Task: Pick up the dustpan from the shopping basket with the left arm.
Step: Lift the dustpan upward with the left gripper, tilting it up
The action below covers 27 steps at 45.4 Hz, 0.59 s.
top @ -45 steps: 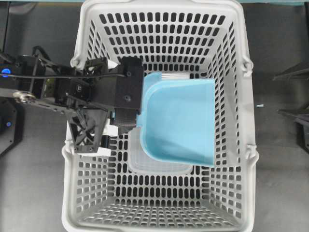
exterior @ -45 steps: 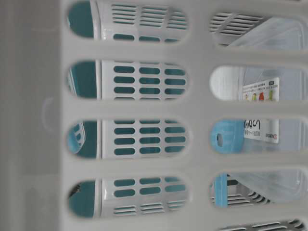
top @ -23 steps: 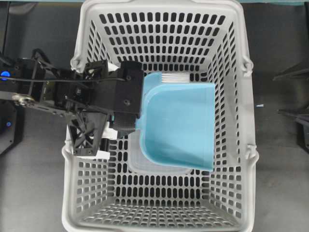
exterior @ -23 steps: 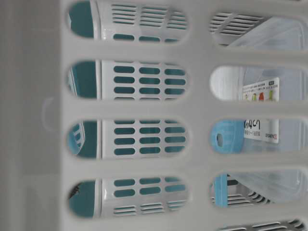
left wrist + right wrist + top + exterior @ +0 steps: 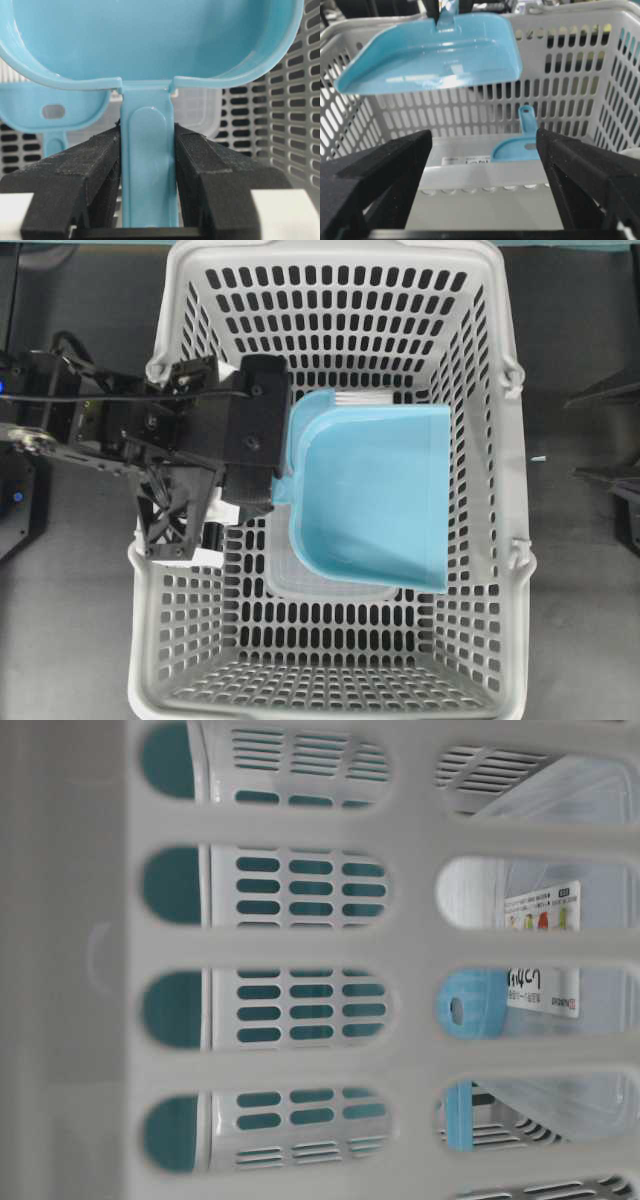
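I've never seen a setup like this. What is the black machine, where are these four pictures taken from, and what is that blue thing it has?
The black machine is a robot's left arm. One picture looks down from above, one peers through the basket's wall at table height, and two come from cameras on the arms' wrists. The left gripper is clamped on the handle of a light blue dustpan, holding it up inside a grey shopping basket. Beneath it lie a clear plastic container and a blue hand brush. The right gripper waits open, holding nothing.
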Each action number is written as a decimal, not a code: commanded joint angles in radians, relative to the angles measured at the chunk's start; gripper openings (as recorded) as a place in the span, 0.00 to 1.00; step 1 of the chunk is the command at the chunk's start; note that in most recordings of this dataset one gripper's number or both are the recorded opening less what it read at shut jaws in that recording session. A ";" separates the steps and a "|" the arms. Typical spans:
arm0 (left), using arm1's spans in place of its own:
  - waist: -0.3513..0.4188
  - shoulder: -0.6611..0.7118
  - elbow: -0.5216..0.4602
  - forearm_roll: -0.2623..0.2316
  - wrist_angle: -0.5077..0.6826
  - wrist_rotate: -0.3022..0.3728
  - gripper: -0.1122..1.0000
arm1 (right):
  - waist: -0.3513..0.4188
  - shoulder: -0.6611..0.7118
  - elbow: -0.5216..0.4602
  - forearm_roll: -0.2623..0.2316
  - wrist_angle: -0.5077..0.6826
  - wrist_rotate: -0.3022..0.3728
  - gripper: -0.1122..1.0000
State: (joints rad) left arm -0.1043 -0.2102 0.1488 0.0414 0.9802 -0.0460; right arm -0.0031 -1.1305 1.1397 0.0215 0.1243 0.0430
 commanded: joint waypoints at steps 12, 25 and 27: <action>-0.002 -0.031 -0.009 0.003 -0.003 0.000 0.37 | -0.002 0.005 -0.005 0.003 -0.011 0.002 0.82; -0.002 -0.031 -0.002 0.003 -0.003 0.000 0.37 | -0.002 0.005 -0.003 0.003 -0.008 0.002 0.82; -0.002 -0.031 -0.002 0.003 -0.003 0.000 0.37 | -0.002 0.005 -0.003 0.005 -0.008 0.002 0.82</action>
State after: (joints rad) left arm -0.1043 -0.2117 0.1565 0.0414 0.9802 -0.0460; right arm -0.0015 -1.1305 1.1443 0.0215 0.1243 0.0430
